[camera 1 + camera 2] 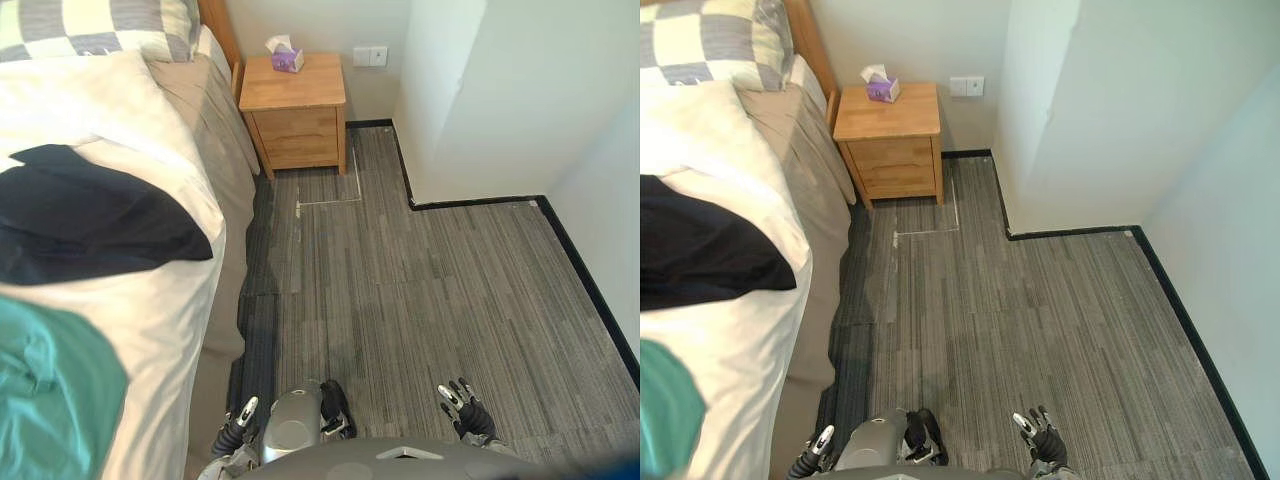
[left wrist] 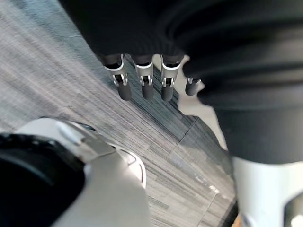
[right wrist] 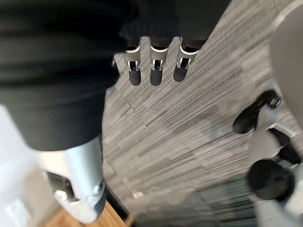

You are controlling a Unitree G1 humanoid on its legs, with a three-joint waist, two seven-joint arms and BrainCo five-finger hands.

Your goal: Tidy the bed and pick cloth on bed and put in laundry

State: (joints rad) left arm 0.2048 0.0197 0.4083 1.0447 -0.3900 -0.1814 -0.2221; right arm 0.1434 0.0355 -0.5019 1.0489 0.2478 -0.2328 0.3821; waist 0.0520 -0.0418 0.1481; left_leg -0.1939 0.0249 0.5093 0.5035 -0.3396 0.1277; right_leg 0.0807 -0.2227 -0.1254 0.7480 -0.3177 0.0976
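The left hand [image 1: 238, 425] hangs low at the robot's side, just off the edge of the bed [image 1: 215, 130]. Its fingers [image 2: 144, 82] are straight and relaxed, with nothing in them. The right hand [image 1: 462, 405] hangs the same way over the carpet [image 1: 420, 300], also slack and empty.

The task's things lie on the bed, to the robot's left. A dark navy cloth [image 1: 90, 215] is spread across the white duvet [image 1: 150, 300], and a teal cloth [image 1: 50, 390] lies rumpled nearer the robot. Both are well apart from the hands.

I judge the work to be at its very start: no cloth is picked up and the bed is not yet tidied. The next move is to walk on forward along the bed, with no reach yet to the teal cloth, the nearer of the 2. Soft and rumpled as it is, it should suit a curled grip on a fold better than a flat press.

A checked pillow [image 1: 100, 25] lies at the head of the bed. Beside the bed's head stands a wooden bedside cabinet [image 1: 295, 100] with a tissue box [image 1: 287, 58] on top, against a white wall [image 1: 450, 80] that carries a socket plate [image 1: 370, 55]. The carpet is grey and streaked, edged by black skirting [image 1: 585, 278].
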